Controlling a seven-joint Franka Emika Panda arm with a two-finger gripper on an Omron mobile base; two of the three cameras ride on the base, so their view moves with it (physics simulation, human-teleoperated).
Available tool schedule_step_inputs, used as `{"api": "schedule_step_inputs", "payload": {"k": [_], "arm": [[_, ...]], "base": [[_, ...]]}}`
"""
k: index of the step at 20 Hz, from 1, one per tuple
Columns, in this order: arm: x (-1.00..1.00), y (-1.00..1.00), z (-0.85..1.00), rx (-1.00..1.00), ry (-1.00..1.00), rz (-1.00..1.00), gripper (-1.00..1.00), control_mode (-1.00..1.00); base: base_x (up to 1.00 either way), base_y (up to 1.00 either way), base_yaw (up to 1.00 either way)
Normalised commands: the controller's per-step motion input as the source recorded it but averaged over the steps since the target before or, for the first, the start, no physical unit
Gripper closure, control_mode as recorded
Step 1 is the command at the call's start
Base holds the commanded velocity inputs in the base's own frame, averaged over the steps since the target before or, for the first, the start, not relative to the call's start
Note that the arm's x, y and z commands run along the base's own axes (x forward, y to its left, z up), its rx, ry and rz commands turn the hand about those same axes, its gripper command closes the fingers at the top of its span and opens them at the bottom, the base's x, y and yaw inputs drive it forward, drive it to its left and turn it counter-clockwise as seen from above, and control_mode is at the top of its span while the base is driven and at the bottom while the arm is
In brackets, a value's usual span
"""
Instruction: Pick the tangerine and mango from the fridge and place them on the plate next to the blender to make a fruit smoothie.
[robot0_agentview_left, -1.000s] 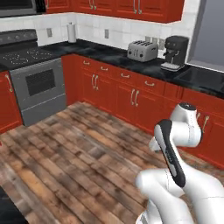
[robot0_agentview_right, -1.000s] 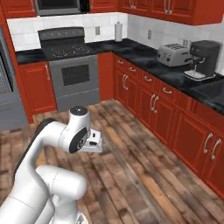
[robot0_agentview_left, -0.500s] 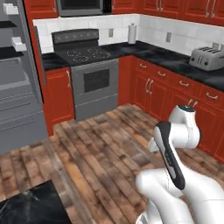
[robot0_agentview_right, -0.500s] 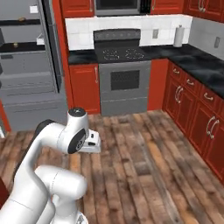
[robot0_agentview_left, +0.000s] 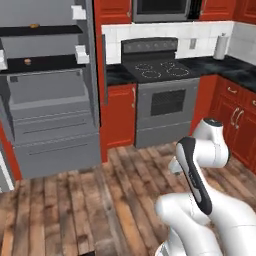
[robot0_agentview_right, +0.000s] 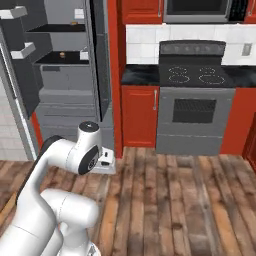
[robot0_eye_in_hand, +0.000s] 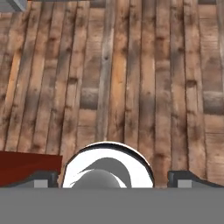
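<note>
The grey fridge (robot0_agentview_left: 50, 125) (robot0_agentview_right: 65, 95) stands open at the left, with black shelves and grey drawers. One small orange fruit (robot0_agentview_left: 34, 25) (robot0_agentview_right: 75, 23) lies on the upper shelf and another (robot0_agentview_left: 27, 61) (robot0_agentview_right: 62, 54) on the shelf below. They are too small to tell which is the tangerine and which the mango. My gripper (robot0_eye_in_hand: 114, 178) hangs folded near the base, pointing down at the wooden floor, far from the fridge. Its fingertips (robot0_eye_in_hand: 41, 178) stand wide apart and open, holding nothing. The plate and blender are out of view.
A grey stove (robot0_agentview_left: 162, 100) (robot0_agentview_right: 197, 107) with a black cooktop stands right of the fridge between red cabinets (robot0_agentview_left: 120, 115). A paper towel roll (robot0_agentview_left: 220, 46) sits on the dark counter at the right. White door bins (robot0_agentview_right: 22, 50) jut out at the far left. Wooden floor (robot0_eye_in_hand: 131, 78) lies open ahead.
The whole picture has swung left: the counter with the toaster and coffee maker has left the views, and the open fridge has come in. The arm keeps its folded pose.
</note>
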Motion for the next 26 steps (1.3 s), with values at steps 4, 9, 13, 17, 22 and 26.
{"api": "schedule_step_inputs", "payload": {"k": [4,9,13,17,22,26], "arm": [[0.00,0.00,0.00,0.00,0.00,0.00,-1.00,1.00],[0.00,0.00,0.00,0.00,0.00,0.00,-1.00,1.00],[0.00,0.00,0.00,0.00,0.00,0.00,-1.00,1.00],[0.00,0.00,0.00,0.00,0.00,0.00,-1.00,1.00],[0.00,0.00,0.00,0.00,0.00,0.00,-1.00,1.00],[0.00,0.00,0.00,0.00,0.00,0.00,-1.00,1.00]], "base": [[1.00,0.00,0.47],[1.00,0.01,0.46],[1.00,0.47,0.27],[1.00,0.91,0.02],[1.00,0.77,-0.05],[0.97,0.11,-0.11]]}}
